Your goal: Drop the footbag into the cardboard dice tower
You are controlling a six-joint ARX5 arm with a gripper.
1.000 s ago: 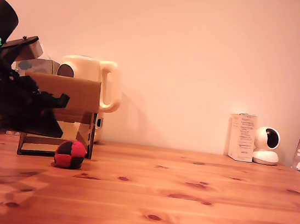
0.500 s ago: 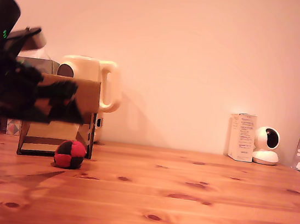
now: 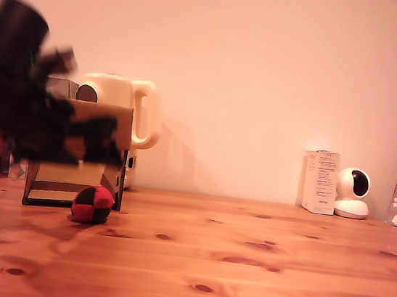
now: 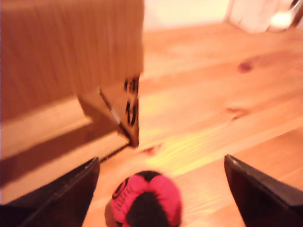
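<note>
Since the earlier frames, the arm has been shifted toward the exterior view's right and is blurred in front of the cardboard dice tower (image 3: 80,155). The footbag (image 3: 92,204) has not moved; it is seen resting on the bench (image 3: 241,271), just in front of the tower's lower front corner. In the wrist view, the tool (image 4: 161,189) is held wide open and empty, with the footbag (image 4: 147,199) located between its fingers (image 4: 61,198), untouched.
</note>
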